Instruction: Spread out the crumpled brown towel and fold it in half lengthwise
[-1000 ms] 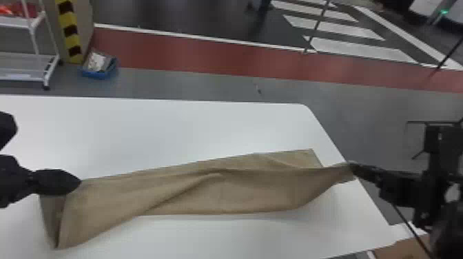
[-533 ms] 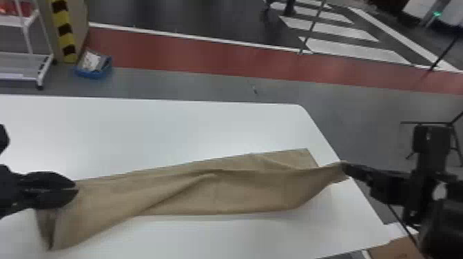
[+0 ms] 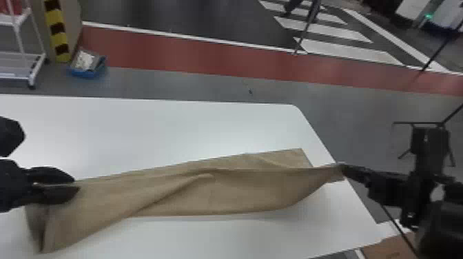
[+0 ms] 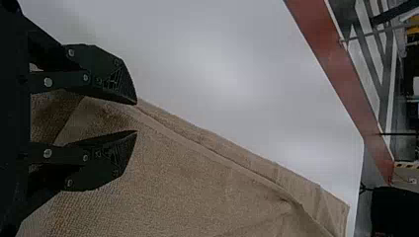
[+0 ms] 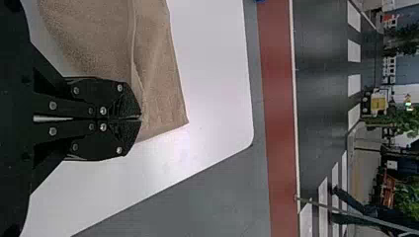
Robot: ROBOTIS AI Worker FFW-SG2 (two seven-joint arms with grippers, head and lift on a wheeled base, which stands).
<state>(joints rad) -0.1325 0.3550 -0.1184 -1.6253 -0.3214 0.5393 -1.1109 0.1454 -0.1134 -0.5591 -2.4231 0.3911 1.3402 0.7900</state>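
Filling the blue bin (image 3: 86,73): something whitish (image 3: 83,61) – too blurred to name
Standing near the bin: a white rack (image 3: 32,70), red stuff (image 3: 11,7) on its upper shelf
Lying on the worktop (image 3: 144,131): the brown towel (image 3: 220,193), a long band, wider at its left end
Texture: fine-grained, woven-looking cloth; a soft ridge slants across it
Worktop: smooth, white, rounded at the far right corner
Left claw (image 3: 76,185): spread, at the towel's left end – touching or not, I cannot tell
Right claw (image 3: 341,167): pressed together, pinching the towel's right end
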